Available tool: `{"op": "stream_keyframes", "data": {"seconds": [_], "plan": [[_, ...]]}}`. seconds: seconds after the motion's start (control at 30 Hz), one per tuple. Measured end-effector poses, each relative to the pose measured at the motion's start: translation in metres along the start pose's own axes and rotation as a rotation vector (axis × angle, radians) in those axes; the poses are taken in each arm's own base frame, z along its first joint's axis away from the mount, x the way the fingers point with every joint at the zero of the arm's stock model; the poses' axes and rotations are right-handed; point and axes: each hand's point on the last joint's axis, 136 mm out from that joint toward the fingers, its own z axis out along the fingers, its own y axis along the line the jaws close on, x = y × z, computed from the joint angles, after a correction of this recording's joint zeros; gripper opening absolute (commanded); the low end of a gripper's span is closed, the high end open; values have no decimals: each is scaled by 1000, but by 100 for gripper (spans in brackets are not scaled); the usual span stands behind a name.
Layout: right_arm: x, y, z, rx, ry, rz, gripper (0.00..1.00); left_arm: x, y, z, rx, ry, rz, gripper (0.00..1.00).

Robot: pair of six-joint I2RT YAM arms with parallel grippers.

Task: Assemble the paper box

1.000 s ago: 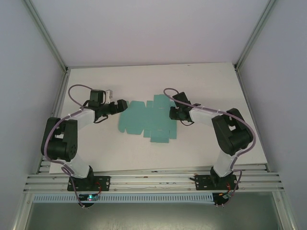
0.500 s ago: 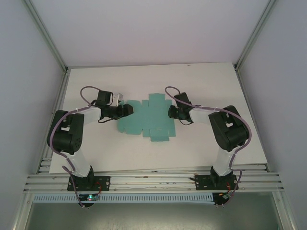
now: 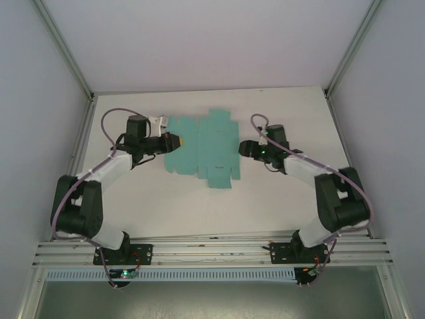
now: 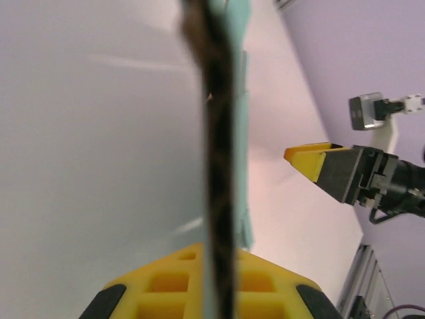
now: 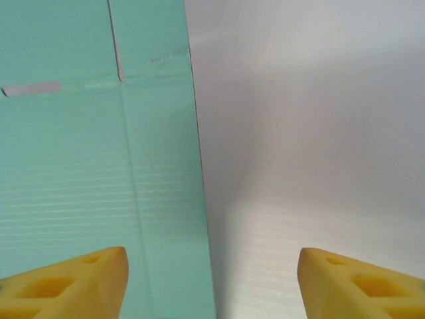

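Top view: flat teal paper box sheet point(image 3: 202, 151) centre-frame held above white table point(image 3: 299, 119), pale walls point(image 3: 199, 40) around. Left wrist view: sheet edge-on, left gripper point(image 3: 174, 141) clamped on it. Right wrist view: right gripper point(image 5: 212, 276) jaws apart, straddling sheet's edge.

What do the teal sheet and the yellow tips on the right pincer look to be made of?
Paper box: thin card, matte teal. Fine parallel ribbing, scored fold lines and a cut slot suggest light ribbed or corrugated board, though which one is hard to say. Right pincer fingertips: matte yellow plastic with open hollow cells, probably moulded or printed, and they look rigid.
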Motion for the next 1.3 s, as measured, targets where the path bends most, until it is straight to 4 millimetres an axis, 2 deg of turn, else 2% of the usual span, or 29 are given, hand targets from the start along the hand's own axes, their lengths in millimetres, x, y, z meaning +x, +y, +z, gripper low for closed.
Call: {"op": "stream_keyframes", "data": {"seconds": [0.1,0.23,0.4,0.53,0.57,0.63,0.67,0.87,1.03,1.17,1.23,1.3], "plan": [[-23,21,-30,-128,-68,-47,78,-11,-32,-20,52,-56,78,0],[-32,55,-59,-306,-97,-129,81,-15,-73,-48,125,-122,180,0],[-35,84,-84,-469,-109,-199,73,-12,-112,-83,174,-209,290,0],[-38,103,-99,-585,-124,-242,64,-8,-129,-100,198,-262,352,0],[-39,108,-102,-610,-125,-247,60,-8,-132,-102,202,-269,360,0],[-41,117,-108,-660,-134,-264,42,-8,-135,-104,208,-279,366,0],[-41,120,-111,-679,-135,-269,38,-8,-135,-105,210,-282,367,0],[-38,135,-118,-761,-127,-312,37,-10,-130,-105,187,-301,335,0],[-35,137,-120,-777,-129,-336,25,-12,-123,-104,163,-318,314,0],[-25,139,-120,-790,-114,-348,11,-13,-122,-103,162,-326,304,0],[-22,142,-122,-800,-111,-363,8,-14,-122,-104,162,-328,301,0],[-21,145,-124,-805,-116,-378,0,-14,-122,-104,160,-331,298,0]]}}
